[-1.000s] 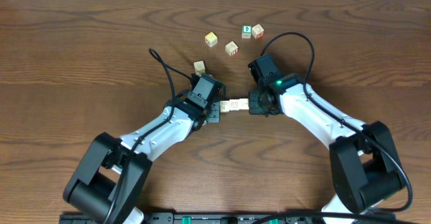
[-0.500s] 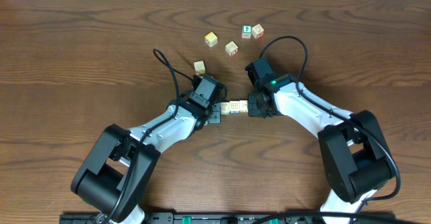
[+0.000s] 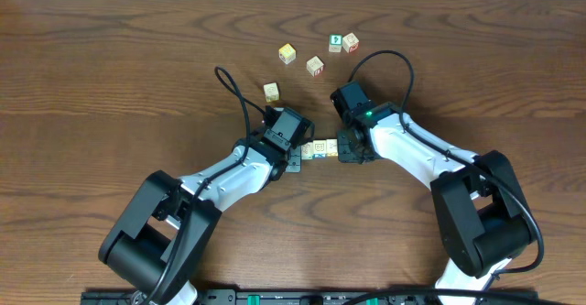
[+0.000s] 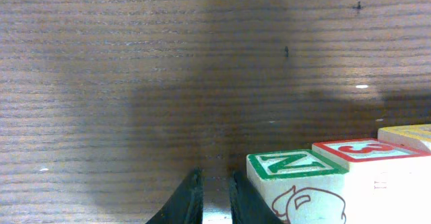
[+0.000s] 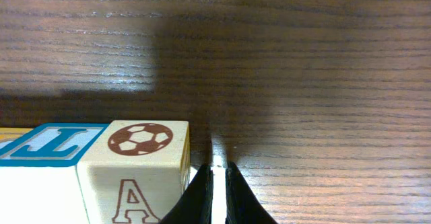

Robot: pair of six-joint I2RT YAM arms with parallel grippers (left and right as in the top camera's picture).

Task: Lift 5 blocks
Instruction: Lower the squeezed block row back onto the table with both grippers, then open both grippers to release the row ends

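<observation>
A short row of blocks [image 3: 319, 147] lies end to end on the brown table between my two grippers. The left gripper [image 3: 295, 150] is at the row's left end and the right gripper [image 3: 345, 147] at its right end. In the left wrist view a green-edged N block [image 4: 296, 180] touches the outer side of the left gripper [image 4: 215, 202], with a red-edged block [image 4: 357, 150] behind it. Those jaws stand a narrow slit apart with nothing between them. In the right wrist view a football-and-A block [image 5: 138, 167] and a blue-edged block [image 5: 47, 146] sit just left of the right gripper [image 5: 217, 196], whose jaws are shut and hold nothing.
Loose cubes lie farther back: a yellow-edged one [image 3: 287, 54], a red-edged one [image 3: 315, 66], a green-faced one [image 3: 336, 42], another red-edged one [image 3: 351, 41] and a cream one [image 3: 271, 92]. Black cables loop over both arms.
Both grippers and the row between them have shifted slightly towards the near edge. The left jaws have parted a little. The loose cubes have not moved.
</observation>
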